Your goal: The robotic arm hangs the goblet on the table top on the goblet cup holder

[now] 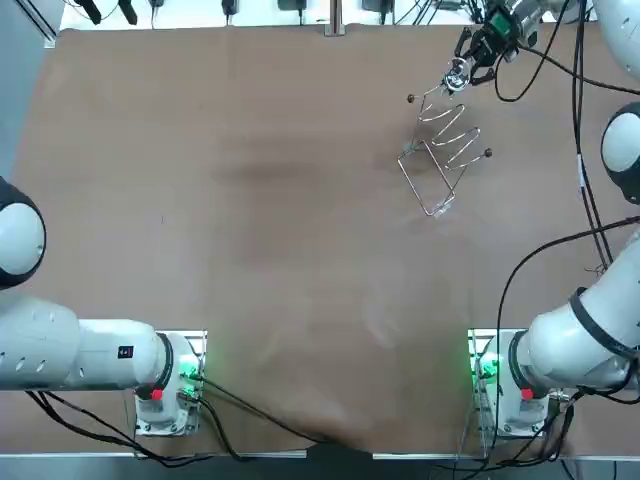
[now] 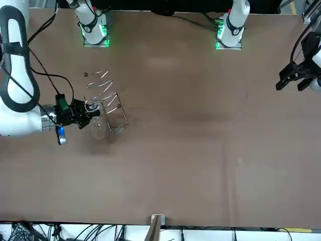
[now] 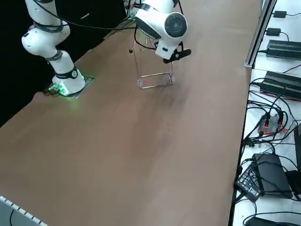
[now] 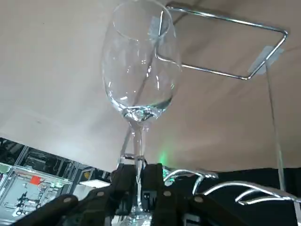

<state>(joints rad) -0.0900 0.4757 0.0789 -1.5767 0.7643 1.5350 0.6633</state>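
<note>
The surface [image 1: 250,200] is bare around the work, so nothing would soften a fall, and a dropped glass would likely break on it. Your right arm [image 2: 20,118] is stretched to the far side of the surface. At that reach, I judge that a small wrist error could become a wide swing at the glass.

The goblet holder [image 1: 445,150] is a light wire frame that looks to stand loose. A sideways push from the arm or the glass could slide it or tip it over.

The goblet [image 4: 141,70] hangs upside down in the air, bowl toward the surface. It is just beside the holder's far end and not yet on the rails [image 1: 450,125]. In the wrist view its rim sits very close to the wire base frame [image 4: 225,19]. I cannot tell whether they touch, and a knock there could chip the rim.

The gripper [image 4: 138,186] is pinched narrow on the stem [image 4: 138,141]. Glass is slick, so the stem may slip or twist in that hold.

Smallest of all are the ball tips [image 1: 410,98] on the rail ends. If the stem meets one instead of entering the gap between the rails, the goblet could be levered out of your grip.
</note>
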